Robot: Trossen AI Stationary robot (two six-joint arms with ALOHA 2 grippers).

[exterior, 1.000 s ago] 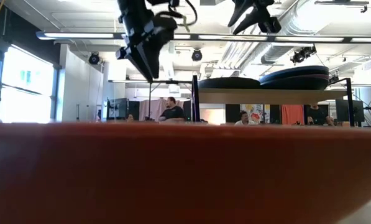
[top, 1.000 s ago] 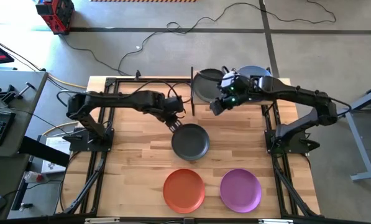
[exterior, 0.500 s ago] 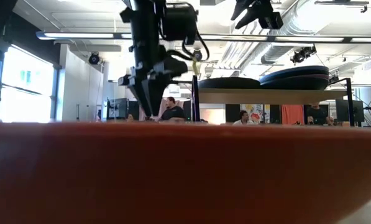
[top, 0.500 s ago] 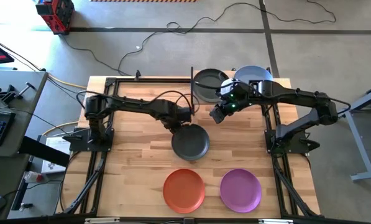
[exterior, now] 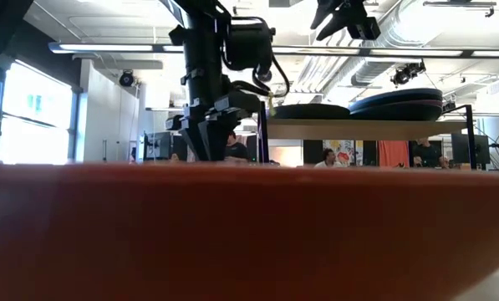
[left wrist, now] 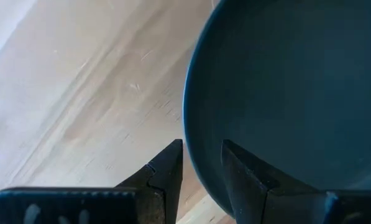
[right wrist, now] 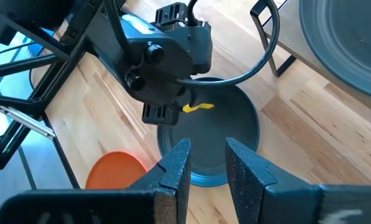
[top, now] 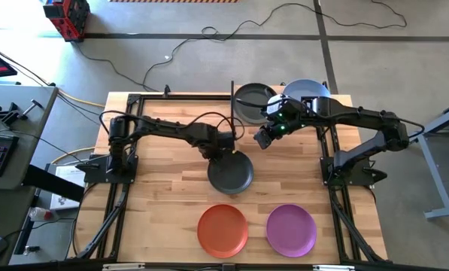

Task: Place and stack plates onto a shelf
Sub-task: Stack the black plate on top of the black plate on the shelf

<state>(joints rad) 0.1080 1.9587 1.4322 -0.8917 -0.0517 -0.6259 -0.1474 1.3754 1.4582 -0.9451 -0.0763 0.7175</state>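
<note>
A dark grey plate (top: 232, 173) lies flat on the table's middle. My left gripper (top: 226, 148) is low at its far-left rim, pointing down and open. In the left wrist view (left wrist: 202, 168) one finger stands outside the rim over the wood and one over the plate's inside (left wrist: 284, 81). My right gripper (top: 260, 139) hovers open and holds nothing, above the table near the shelf's (top: 280, 114) near edge. On the shelf rest dark plates (top: 253, 102) and a light blue one (top: 308, 90). An orange plate (top: 222, 229) and a purple plate (top: 291, 229) lie near the table's near edge. My left gripper comes from above at the dark plate's far-left rim (left wrist: 191, 155), one finger outside and one inside. The plate lies flat on the table. I cannot tell whether the fingers touch the rim.
The shelf's black posts (top: 232, 105) stand just beyond the left gripper. In the low view the orange plate (exterior: 249, 234) fills the foreground and hides the tabletop. People sit in the room behind. Bare wood lies left of the dark plate.
My left gripper has moved toward the table's right and down, from beside the dark plate to low over its far-left rim. The plates have stayed where they were.
</note>
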